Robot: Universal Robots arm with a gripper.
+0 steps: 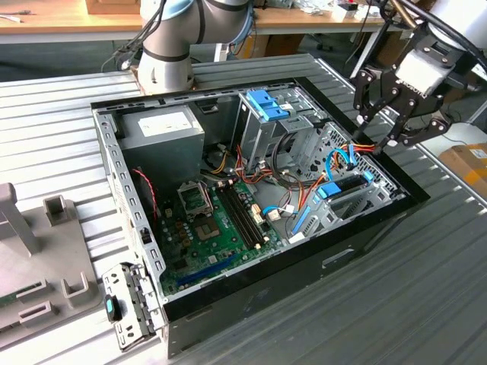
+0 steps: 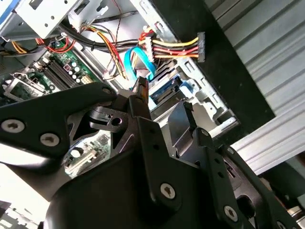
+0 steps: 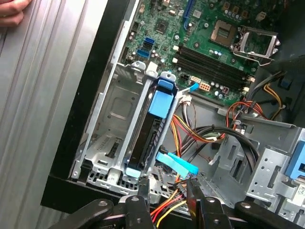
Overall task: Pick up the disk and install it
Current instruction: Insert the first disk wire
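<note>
Disk (image 3: 150,136): we see it on edge in its bay (image 3: 107,119), long axis running away from the jaws.
Gripper (image 3: 167,193): part open, pinching nothing, near its closest end.

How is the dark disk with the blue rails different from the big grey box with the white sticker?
The disk is dark with light-blue rails; the grey box is pale with a white sticker. The disk is a thin slab; the grey box is far bulkier. The disk stands on edge in a metal bay; the grey box fills a corner. Both sit inside the open computer case.
</note>
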